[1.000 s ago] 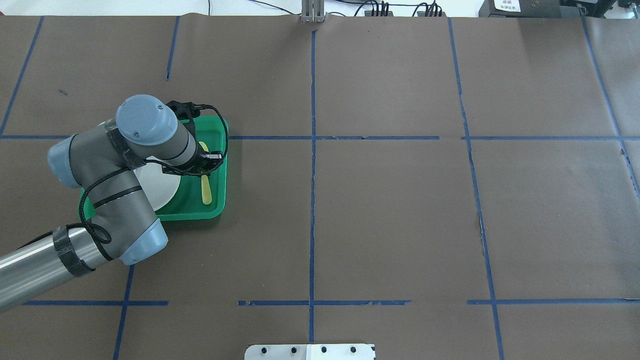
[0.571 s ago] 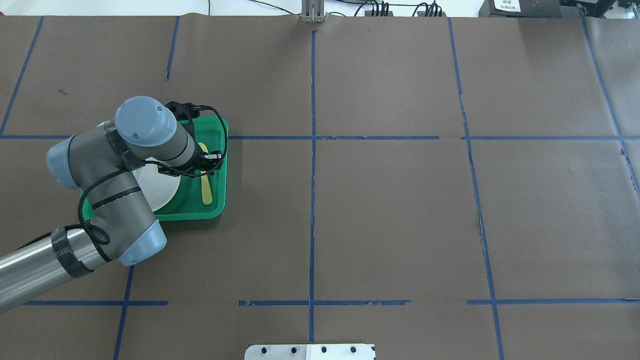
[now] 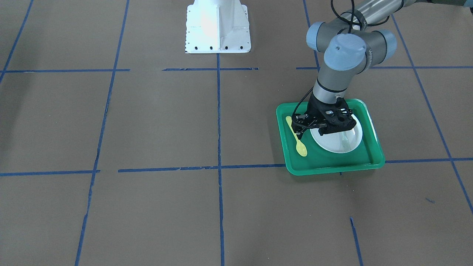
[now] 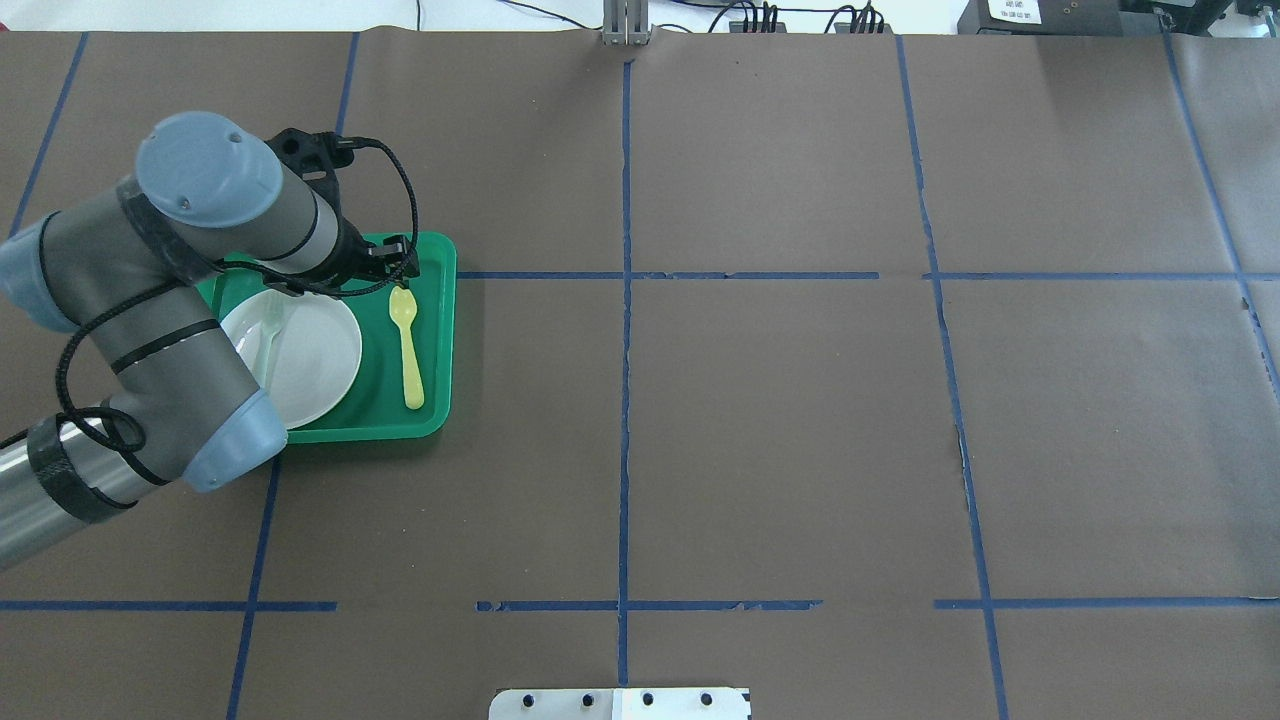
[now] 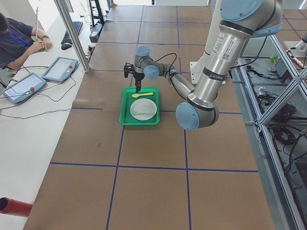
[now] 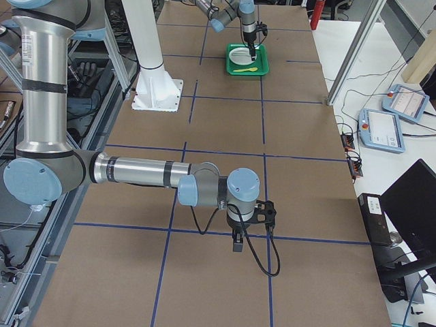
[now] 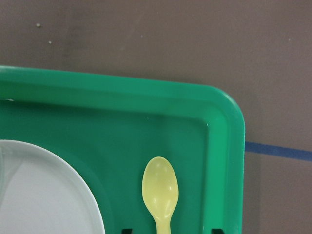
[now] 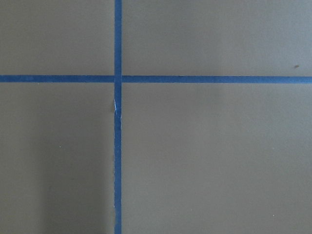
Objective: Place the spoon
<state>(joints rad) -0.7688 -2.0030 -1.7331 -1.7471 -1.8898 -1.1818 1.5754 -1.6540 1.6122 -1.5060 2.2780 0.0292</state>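
The yellow spoon (image 4: pixel 406 345) lies flat in the green tray (image 4: pixel 436 420), to the right of the white plate (image 4: pixel 315 375), bowl end toward the far rim. It also shows in the front view (image 3: pixel 296 137) and the left wrist view (image 7: pixel 160 191). My left gripper (image 4: pixel 388 265) hovers open above the spoon's bowl end and touches nothing. In the left wrist view its fingertips (image 7: pixel 126 230) stand wide apart on either side of the handle. My right gripper (image 6: pixel 237 244) hangs over bare table far from the tray, and I cannot tell if it is open or shut.
A pale grey-green translucent utensil (image 4: pixel 270 330) lies on the plate. The tray sits at the table's left side by a blue tape line (image 4: pixel 620 275). Brown paper with a blue tape grid covers the table. The right wrist view shows only tape lines (image 8: pixel 117 117).
My left arm has risen and pulled back toward the far left of the tray, uncovering most of the plate and the whole spoon. The spoon has stayed where it was.
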